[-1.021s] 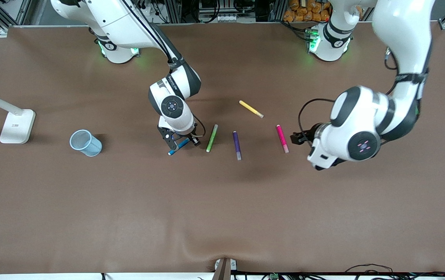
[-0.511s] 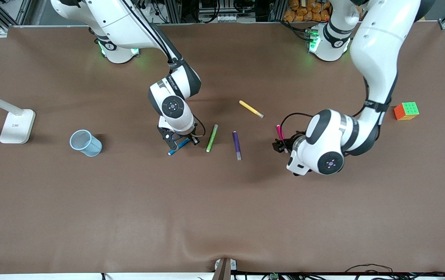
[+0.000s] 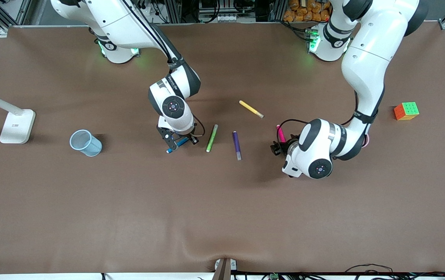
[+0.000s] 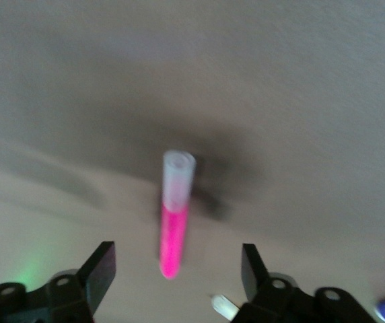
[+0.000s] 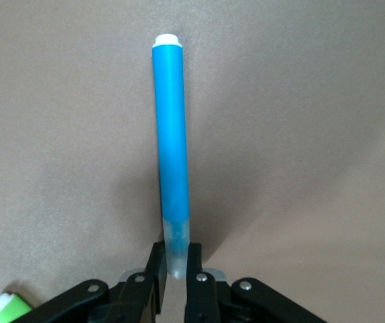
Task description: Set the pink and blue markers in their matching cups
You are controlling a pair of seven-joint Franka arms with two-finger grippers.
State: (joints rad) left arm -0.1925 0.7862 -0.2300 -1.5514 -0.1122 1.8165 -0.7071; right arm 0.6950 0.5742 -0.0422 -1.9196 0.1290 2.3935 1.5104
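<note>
The brown counter (image 3: 222,217) has a wide bare stretch along the edge nearest the front camera, and everything sits in a band across its middle. A white lamp base (image 3: 17,126) stands at the right arm's end, with the blue cup (image 3: 85,142) upright just beside it toward the centre and bare counter all round it. A colour cube (image 3: 406,111) sits toward the left arm's end, well apart from the pens.

The left arm covers most of the pink cup (image 3: 280,133); a sliver of pink rim shows at that arm's elbow. The left gripper (image 4: 179,269) hangs over the pink marker (image 4: 173,219) with its fingers (image 4: 98,269) spread wide, one on each side and not touching.

The right gripper (image 5: 176,269) has its fingers (image 5: 155,266) clamped on the greyish end of the blue marker (image 5: 170,141), which lies low over the counter beside the green pen (image 3: 212,138). The purple pen (image 3: 237,144) lies between the green pen and the pink marker. The yellow pen (image 3: 251,109) lies farther from the front camera than the rest.
</note>
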